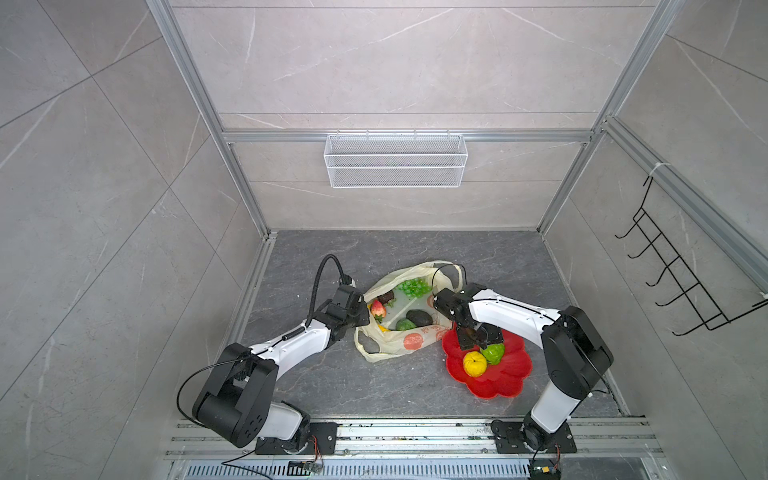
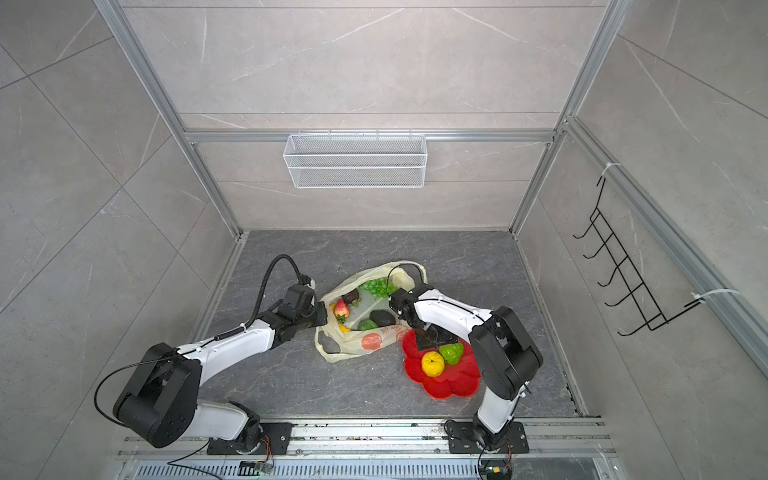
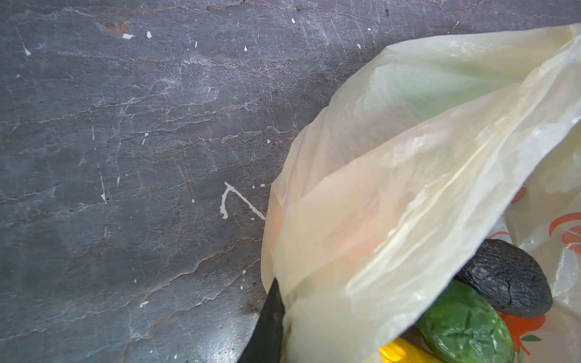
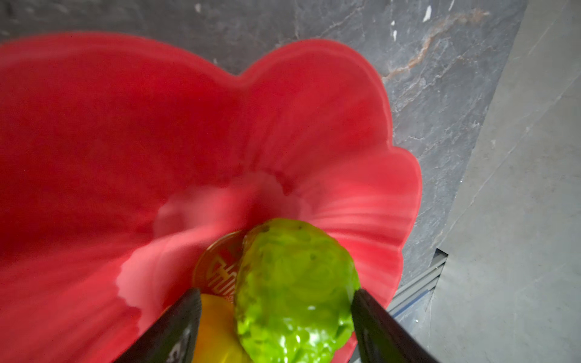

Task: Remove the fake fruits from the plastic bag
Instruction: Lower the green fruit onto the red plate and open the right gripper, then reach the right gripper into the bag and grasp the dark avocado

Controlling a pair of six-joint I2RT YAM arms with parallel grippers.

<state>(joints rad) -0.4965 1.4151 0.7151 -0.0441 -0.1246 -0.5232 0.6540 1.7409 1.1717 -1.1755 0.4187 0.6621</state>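
Ur L gripper (image 1: pixel 366 318) is pinching the plastic bag (image 1: pixel 411 343) at its rim, R gripper (image 1: pixel 473 341) spread wide round the bumpy green fruit (image 1: pixel 493 352) on the red plate (image 1: pixel 513 376) w/ the yellow fruit (image 1: pixel 474 363), while strawberry (image 1: pixel 377 308), grapes (image 1: pixel 412 286) & avocado (image 1: pixel 419 318) sit in the bag.

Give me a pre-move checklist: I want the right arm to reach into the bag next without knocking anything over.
1. Left tool shut on the rim of the plastic bag: ok.
2. Bag mouth open, strawberry and grapes exposed: ok.
3. Bumpy green fruit down on the red plate: ok.
4. Right tool open: ok.
5. Right tool clear of that fruit: not ok, it sits between the jaws.
6. Yellow fruit safe from a bump: cannot tell.
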